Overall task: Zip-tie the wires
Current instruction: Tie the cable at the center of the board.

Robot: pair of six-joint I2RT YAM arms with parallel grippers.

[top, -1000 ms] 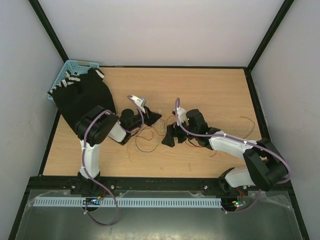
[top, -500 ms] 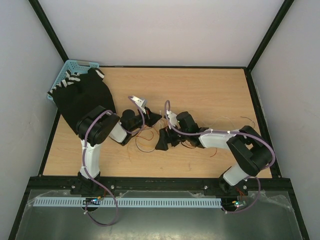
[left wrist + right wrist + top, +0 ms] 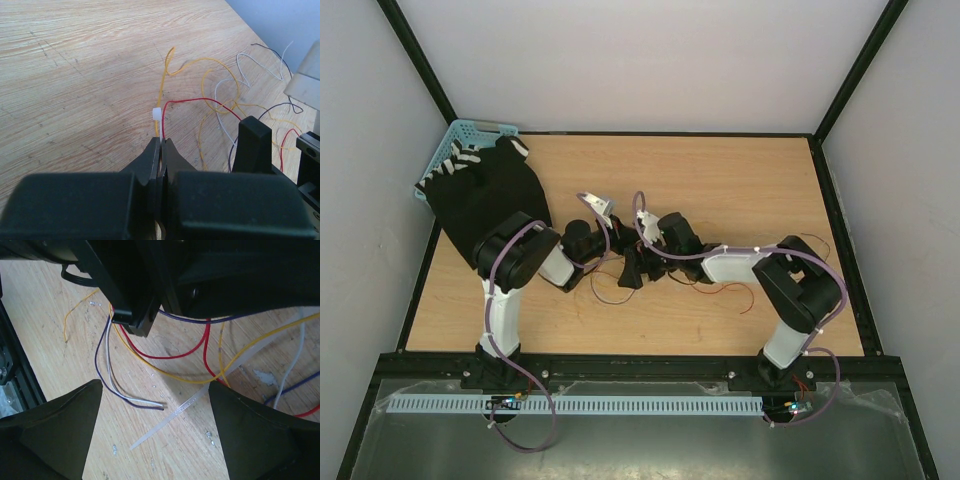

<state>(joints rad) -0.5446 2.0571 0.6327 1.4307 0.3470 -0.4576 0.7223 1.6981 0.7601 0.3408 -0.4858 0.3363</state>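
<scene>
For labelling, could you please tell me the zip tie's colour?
The zip tie is translucent white, clearest in the right wrist view.

Right arm swung further left across mid-frame in the top view, so the right gripper now sits just beside the left gripper, over the wires.

You see thin limp wires in red, yellow, purple and white, a pale translucent plastic zip tie and the light wood-grain table.
</scene>
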